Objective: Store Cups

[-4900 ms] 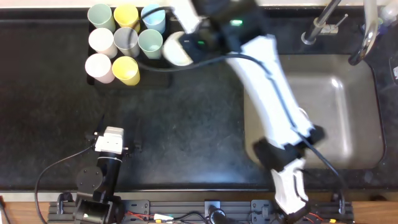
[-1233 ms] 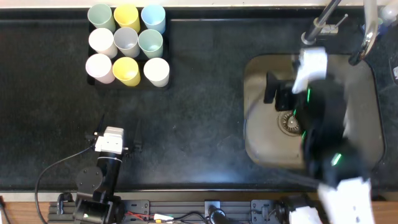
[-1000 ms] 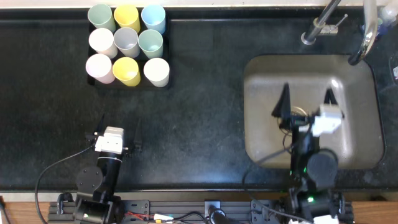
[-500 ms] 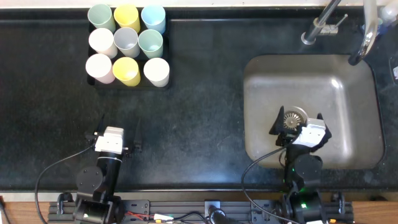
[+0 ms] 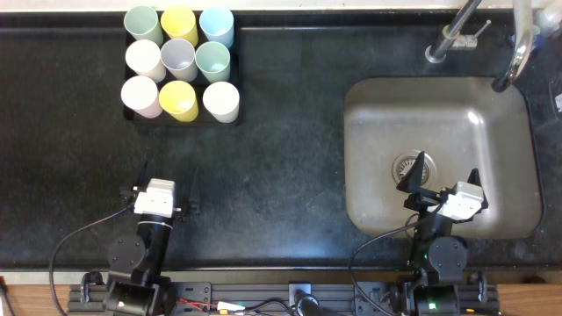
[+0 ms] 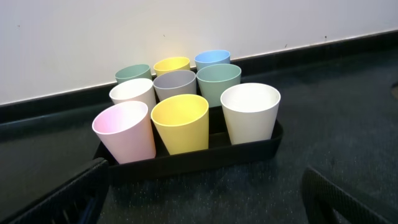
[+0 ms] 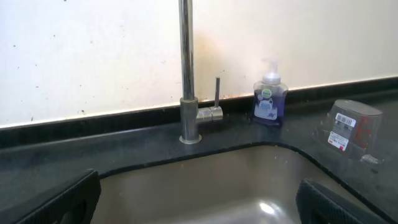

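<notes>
The left gripper (image 5: 168,173) is held well above the dark counter (image 5: 281,158) with its two fingers spread wide and nothing between them. Straight ahead of it, a little way off, stands the black tray (image 6: 186,163) with the cups. The row nearest to this gripper has a pink cup (image 6: 124,130), a yellow cup (image 6: 180,122) and a white cup (image 6: 250,112). Behind it come a middle row and then a back row close to the wall, nine cups in all, upright with the mouths up, so I judge the storing is most likely finished. The cups look like thin, smooth plastic, so they should be light and fairly stiff, but the wall can bend under a hard squeeze. Their sides narrow toward the bottom, so a grip from the side may slide. They also stand so tight together that a finger hardly fits between two of them. I think the best hold is at the rim, with one finger inside and one outside and only gentle pressure. The right gripper (image 5: 446,167) is far from the tray, over the near part of the sink (image 5: 492,105). Its fingers are spread too, and it carries nothing.
</notes>
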Robot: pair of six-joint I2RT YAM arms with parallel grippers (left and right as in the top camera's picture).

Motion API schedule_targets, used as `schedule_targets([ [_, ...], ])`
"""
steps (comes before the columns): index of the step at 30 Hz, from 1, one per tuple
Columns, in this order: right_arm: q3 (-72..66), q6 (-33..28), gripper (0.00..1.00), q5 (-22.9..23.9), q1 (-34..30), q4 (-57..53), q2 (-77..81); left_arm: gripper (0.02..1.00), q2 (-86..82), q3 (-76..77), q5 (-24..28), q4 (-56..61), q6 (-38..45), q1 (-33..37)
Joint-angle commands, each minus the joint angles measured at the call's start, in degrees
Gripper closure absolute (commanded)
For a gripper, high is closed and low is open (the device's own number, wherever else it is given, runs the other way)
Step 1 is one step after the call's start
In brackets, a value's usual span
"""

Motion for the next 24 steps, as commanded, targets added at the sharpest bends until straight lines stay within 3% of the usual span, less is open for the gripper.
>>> schedule_targets([
  [1,-0.7,0.2,0.005,0.6,-0.3,0.3,-0.7,0.020,-0.4,-0.1,0.3,-0.1,0.8,0.1],
  [16,-0.7,0.2,0.005,0.6,-0.4,0.3,-0.7,0.020,-0.4,-0.1,0.4,-0.1,0.8,0.1],
  [24,-0.7,0.2,0.003,0.6,-3.9,0.3,-0.7,0.020,-0.4,-0.1,0.3,-0.1,0.8,0.1],
])
